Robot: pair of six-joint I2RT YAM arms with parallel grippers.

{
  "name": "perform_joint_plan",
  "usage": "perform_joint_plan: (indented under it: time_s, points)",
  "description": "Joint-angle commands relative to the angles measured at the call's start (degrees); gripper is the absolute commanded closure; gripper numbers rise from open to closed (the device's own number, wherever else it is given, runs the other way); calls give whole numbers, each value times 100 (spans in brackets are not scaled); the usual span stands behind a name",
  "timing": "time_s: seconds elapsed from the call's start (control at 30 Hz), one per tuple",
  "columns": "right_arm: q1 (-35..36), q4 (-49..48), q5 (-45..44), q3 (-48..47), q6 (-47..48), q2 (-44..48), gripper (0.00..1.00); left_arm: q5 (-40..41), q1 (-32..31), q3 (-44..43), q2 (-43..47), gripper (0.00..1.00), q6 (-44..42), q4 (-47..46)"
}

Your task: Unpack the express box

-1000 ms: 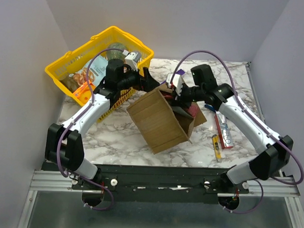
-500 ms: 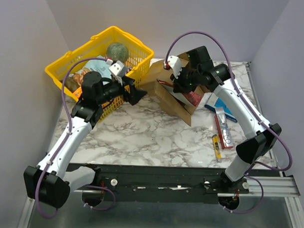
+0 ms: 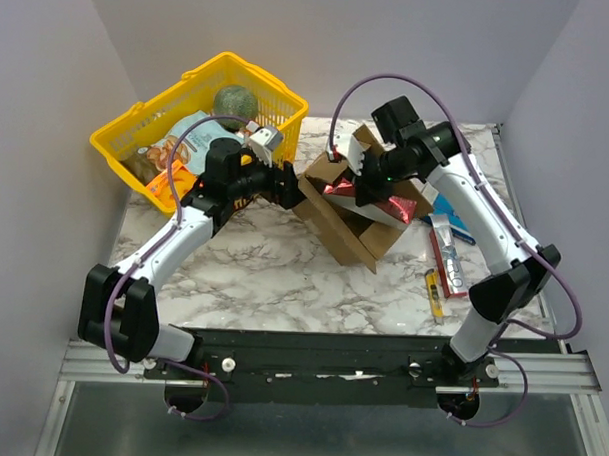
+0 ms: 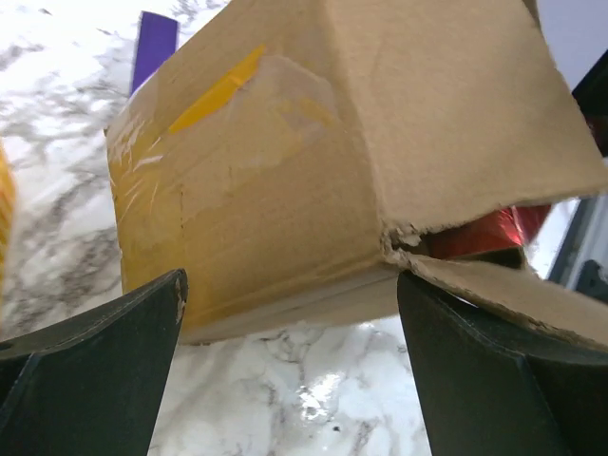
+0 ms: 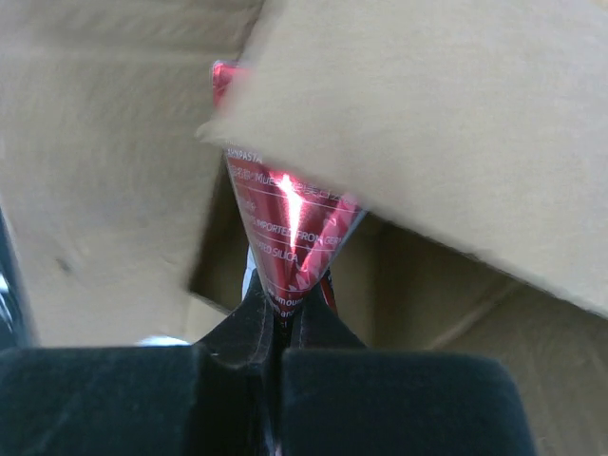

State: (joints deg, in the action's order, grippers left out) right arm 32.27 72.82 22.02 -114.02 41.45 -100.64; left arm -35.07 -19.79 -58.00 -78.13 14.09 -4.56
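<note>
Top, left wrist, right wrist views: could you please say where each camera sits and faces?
Top: high behind the robot, looking down on table, basket and box; left arm and right arm show.
Left wrist: on the left arm, facing the box's taped side; open left hand frames it.
Right wrist: at the box's opening, looking in at a red pouch; right hand shut on it.
Shared: both wrist views show box and pouch.
</note>
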Motion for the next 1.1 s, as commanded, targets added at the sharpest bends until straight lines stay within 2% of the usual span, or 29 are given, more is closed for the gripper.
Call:
perform_joint_plan:
  time_s: [0.0,0.1,0.13,0.17,0.23,0.27,0.33,0.4,0.43,0.5,0.57,0.63,0.83,1.07]
  points:
    - [51,1253,383,379,890,850,100,317,-25,-326,-351,1,69,-116]
    - [42,666,75,1002,900,1273,100,246,-25,-432,-484,1,85,43]
    - [-71,350,-82,1204,734,1667,100,255,-25,-423,-502,1,129,25]
    - [-133,-505,-180,1772,585,1949,100,264,-25,-423,-528,2,156,25]
    - [-456,-1432,-259,2372,278,2799,100,307,-25,-423,-589,1,173,34]
    - [-554,-2403,-338,2723,119,3057,100,308,-25,-423,-607,1,173,16]
    - [-948,-3165,-43,3410,-372,3496,100,290,-25,-423,-642,1,191,25]
    - [-1065,-3860,188,3675,-689,3858,100,281,-25,-458,-660,1,191,34]
    - [-1100,-4089,15,3685,-1283,3920,99,290,-25,-458,-669,1,200,34]
    - [-1135,-4608,-206,3650,-1700,3964,100,273,-25,-502,-669,1,200,60]
    - [-1162,-5151,-1144,3711,-1965,3956,100,272,-25,-554,-677,1,191,121]
    - [-1484,-5443,-2030,3755,-2157,3816,100,281,-25,-581,-634,1,156,200]
    - [-3031,-5428,-2430,3614,-3169,3219,100,387,-25,-555,-423,1,33,376]
    - [-3201,-4768,-2676,4281,-2230,2567,100,404,-25,-458,-247,1,-72,447]
